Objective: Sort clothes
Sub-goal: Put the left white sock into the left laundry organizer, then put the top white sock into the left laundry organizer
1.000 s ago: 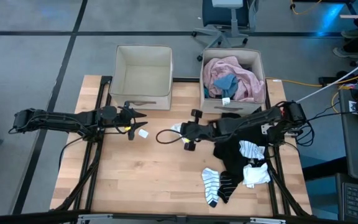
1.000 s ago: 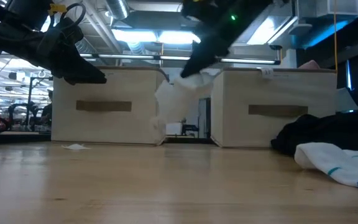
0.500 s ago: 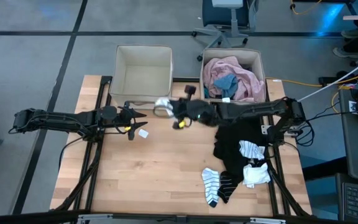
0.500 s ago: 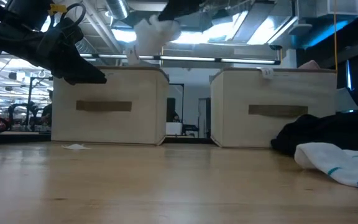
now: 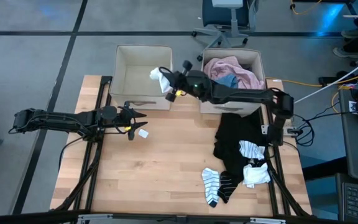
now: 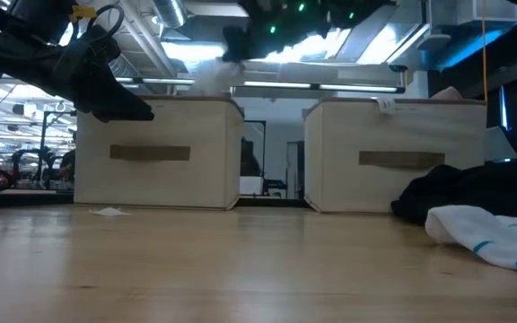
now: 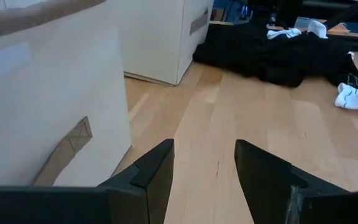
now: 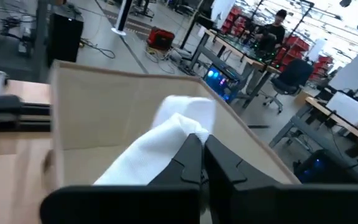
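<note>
Over the table in the high view, the right arm reaches across to the left bin (image 5: 143, 51), and the right gripper (image 5: 168, 79) hangs at that bin's near right corner, pinching a white sock (image 5: 159, 76) that droops over the rim. The right bin (image 5: 261, 68) holds a pink shirt (image 5: 236, 70) with a blue piece (image 5: 224, 83) tucked against it. On the wood in front of that bin lies a black garment (image 5: 232, 140), with a striped sock (image 5: 211, 184) and white socks (image 5: 255, 173) beside and on its lower end. The left gripper (image 5: 140, 116) waits just in front of the left bin, fingers spread, and a small white tag (image 5: 143, 132) lies on the table (image 5: 148, 174) near it.

At table height in the low view, both bins stand side by side; the left gripper (image 6: 137, 112) hangs dark before the left bin (image 6: 155, 152), the black garment (image 6: 474, 193) heaps at the right with a white sock (image 6: 496, 235) in front of it, and the right arm is a blur above the bins.

From the left wrist, the two dark fingers (image 7: 157, 171) stand apart over bare wood, the bin wall (image 7: 48, 99) close beside them and the black garment (image 7: 278, 56) well beyond.

From the right wrist, the fingers (image 8: 194, 158) are pressed together on the white sock (image 8: 166, 140), which hangs above the open bin (image 8: 104, 109). A person (image 8: 271, 34) sits far off in the room.
</note>
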